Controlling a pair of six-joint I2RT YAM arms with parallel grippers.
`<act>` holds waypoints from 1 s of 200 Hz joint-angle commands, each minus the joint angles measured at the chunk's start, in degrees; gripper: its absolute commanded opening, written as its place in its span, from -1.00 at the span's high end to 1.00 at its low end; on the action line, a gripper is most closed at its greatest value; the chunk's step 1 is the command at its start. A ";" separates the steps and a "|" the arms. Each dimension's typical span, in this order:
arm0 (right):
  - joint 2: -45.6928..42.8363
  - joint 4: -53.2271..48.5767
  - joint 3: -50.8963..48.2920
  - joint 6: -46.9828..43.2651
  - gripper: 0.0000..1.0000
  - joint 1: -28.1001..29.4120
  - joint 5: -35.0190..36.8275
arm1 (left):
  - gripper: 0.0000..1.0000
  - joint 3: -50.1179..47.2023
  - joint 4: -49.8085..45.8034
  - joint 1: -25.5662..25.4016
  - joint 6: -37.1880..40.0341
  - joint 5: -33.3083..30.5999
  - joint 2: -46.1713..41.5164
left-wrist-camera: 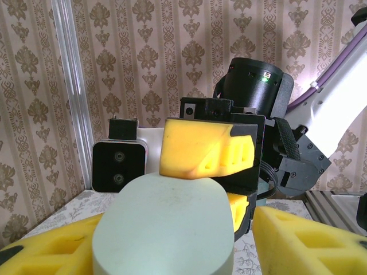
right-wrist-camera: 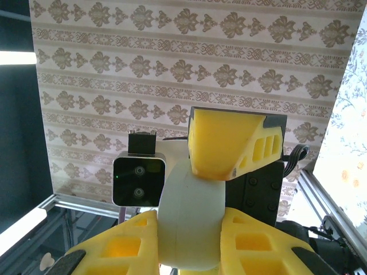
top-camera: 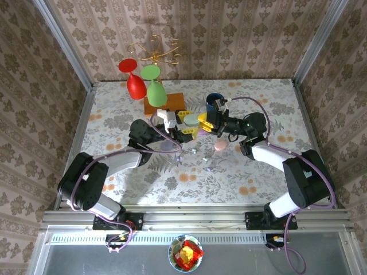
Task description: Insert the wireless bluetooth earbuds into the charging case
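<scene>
A pale green oval charging case (top-camera: 191, 120) hangs above the table's middle, closed, held by my right gripper only. My left gripper (top-camera: 184, 127) is part open around it: in the left wrist view the case (left-wrist-camera: 166, 229) sits between my yellow fingers (left-wrist-camera: 51, 246), with the right arm's finger on its far edge. My right gripper (top-camera: 203, 121) is shut on the case. The right wrist view shows the case (right-wrist-camera: 189, 220) edge-on, pinched between both fingers (right-wrist-camera: 258, 246). Tiny pale earbuds (top-camera: 207, 162) lie on the table below, small and hard to make out.
A pink oval case (top-camera: 219, 146) and a lavender one (top-camera: 167, 145) lie on the floral table (top-camera: 114, 123). Behind stand red (top-camera: 136, 85) and green (top-camera: 156, 91) goblets, an orange block (top-camera: 166, 106), a blue cup (top-camera: 214, 98) and a gold stand (top-camera: 155, 50).
</scene>
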 commanded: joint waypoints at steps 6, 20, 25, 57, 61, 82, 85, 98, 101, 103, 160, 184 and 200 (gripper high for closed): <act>-1.29 1.93 0.99 -0.18 0.97 -0.14 0.81 | -0.20 -0.72 2.77 -0.21 0.91 0.20 -0.55; -1.70 1.83 0.81 -0.43 0.97 -0.13 0.89 | -0.22 -1.04 2.91 0.14 0.84 -0.60 -0.66; -1.80 1.84 0.72 -0.47 0.97 -0.14 0.90 | -0.23 -1.11 2.95 0.24 0.63 -0.60 -0.70; -2.50 1.63 0.19 -0.83 0.97 -0.30 0.91 | -0.29 -1.14 2.96 0.41 -0.16 -1.08 -0.96; -2.47 1.52 0.11 -0.87 0.97 -0.30 0.91 | -0.29 -1.14 2.96 0.42 -0.31 -1.13 -1.04; -2.63 1.30 -0.07 -1.06 0.97 -0.30 0.99 | -0.27 -0.93 2.97 0.42 -0.71 -0.87 -1.16; -2.63 1.27 -0.07 -1.05 0.97 -0.28 0.98 | -0.25 -0.92 2.96 0.42 -0.75 -0.88 -1.18; -2.67 1.33 -0.24 -1.15 0.97 -0.26 0.98 | -0.20 -0.90 2.96 0.44 -0.76 -0.88 -1.14; -2.63 1.26 -0.25 -1.11 0.97 -0.30 1.00 | -0.18 -0.88 2.96 0.42 -0.76 -0.88 -1.15; -2.63 1.27 -0.29 -1.13 0.97 -0.28 1.01 | -0.17 -0.87 2.96 0.42 -0.76 -0.88 -1.18; -2.49 -1.04 -0.60 -2.79 0.97 -0.29 0.88 | -0.17 -0.48 2.96 0.24 -1.66 -0.01 -1.86; -2.42 -0.75 -0.44 -2.61 0.98 -0.25 0.98 | -0.11 -0.48 2.96 0.24 -1.63 0.43 -1.92; -2.32 0.23 -0.35 -1.85 0.98 -0.30 1.14 | -0.10 -0.52 2.96 0.24 -1.29 0.64 -1.47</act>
